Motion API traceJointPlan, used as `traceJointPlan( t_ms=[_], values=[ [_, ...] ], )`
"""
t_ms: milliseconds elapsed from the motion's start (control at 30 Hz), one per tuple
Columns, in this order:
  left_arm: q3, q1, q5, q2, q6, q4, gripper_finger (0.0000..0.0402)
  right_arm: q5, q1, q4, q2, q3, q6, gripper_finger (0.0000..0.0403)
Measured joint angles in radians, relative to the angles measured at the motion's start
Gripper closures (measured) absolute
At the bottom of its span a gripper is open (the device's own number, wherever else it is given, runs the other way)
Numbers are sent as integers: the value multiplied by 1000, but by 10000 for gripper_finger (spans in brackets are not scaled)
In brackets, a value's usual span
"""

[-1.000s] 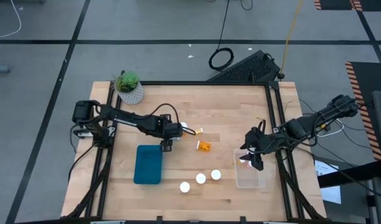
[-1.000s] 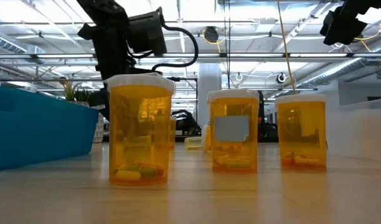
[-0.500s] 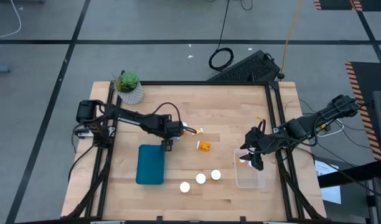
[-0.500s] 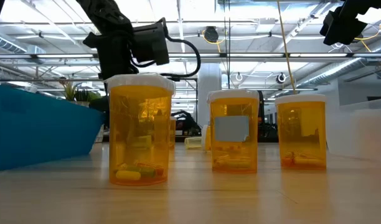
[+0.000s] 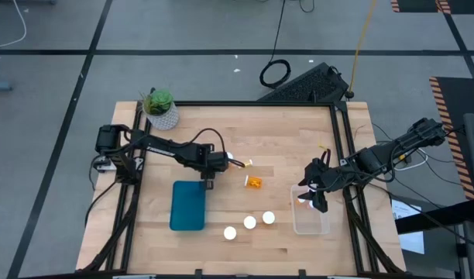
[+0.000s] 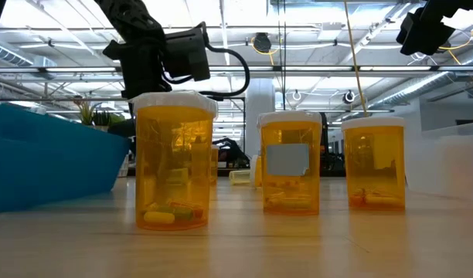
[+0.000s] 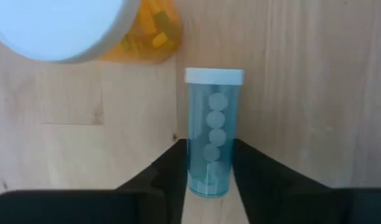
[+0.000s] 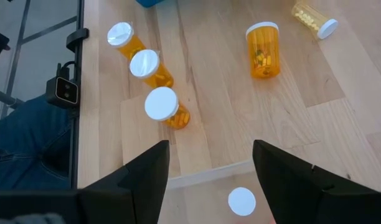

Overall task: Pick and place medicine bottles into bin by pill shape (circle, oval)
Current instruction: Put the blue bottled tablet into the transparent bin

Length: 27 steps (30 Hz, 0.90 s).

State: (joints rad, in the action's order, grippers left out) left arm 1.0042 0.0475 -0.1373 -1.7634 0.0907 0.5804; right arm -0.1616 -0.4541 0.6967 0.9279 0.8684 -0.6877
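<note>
My left gripper (image 5: 209, 173) (image 7: 206, 158), just beyond the teal bin's (image 5: 187, 205) far edge, is shut on a blue translucent medicine bottle (image 7: 213, 127) with a white cap and round pills. An orange bottle (image 7: 144, 31) stands close beside it. Three orange white-capped bottles (image 5: 230, 232) (image 5: 250, 222) (image 5: 269, 218) stand upright near the front edge. One orange bottle (image 5: 254, 183) and a pale one (image 5: 242, 163) lie on their sides mid-table. My right gripper (image 5: 315, 198) (image 8: 206, 171) hangs open over the clear bin (image 5: 310, 219), where a white cap (image 8: 242, 201) shows. My left gripper pinches the blue bottle's bottom end (image 7: 209, 177) between its two fingers (image 7: 175, 163), one on each side. The bottle lies along the fingers, its cap (image 7: 214, 76) pointing away from the gripper. Only the wooden tabletop shows behind it; whether it touches the table I cannot tell.
A green plant in a white pot (image 5: 159, 108) stands at the far left corner. Black rails (image 5: 341, 155) frame the table. In the low view the three upright bottles (image 6: 175, 162) (image 6: 289, 162) (image 6: 374, 158) stand between the teal bin (image 6: 51, 154) and the clear bin (image 6: 453, 162).
My left gripper has turned a little above the teal bin's far edge, and the bin has shifted slightly on the table. Both have kept still over the last half second. My right gripper has not moved.
</note>
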Motion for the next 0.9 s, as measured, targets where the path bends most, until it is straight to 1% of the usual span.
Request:
traceJointPlan(
  t_ms=[100,200,267,433,567,800,900],
  values=[
    [0,0,0,1,10,0,305,0,0,-6,0,0,1,177],
    [0,0,0,1,10,0,313,0,0,-18,0,0,11,177],
    [0,0,0,6,10,5,311,0,0,-26,0,0,22,177],
    [-1,-4,-1,31,18,30,293,0,2,-35,0,0,37,177],
    [-2,-4,-1,63,19,41,290,-22,2,-35,1,0,46,177],
    [-2,-38,12,171,1,53,289,-55,3,-61,4,0,96,177],
    [-1,-68,15,237,-25,38,289,-77,3,-110,4,0,138,177]
  ],
)
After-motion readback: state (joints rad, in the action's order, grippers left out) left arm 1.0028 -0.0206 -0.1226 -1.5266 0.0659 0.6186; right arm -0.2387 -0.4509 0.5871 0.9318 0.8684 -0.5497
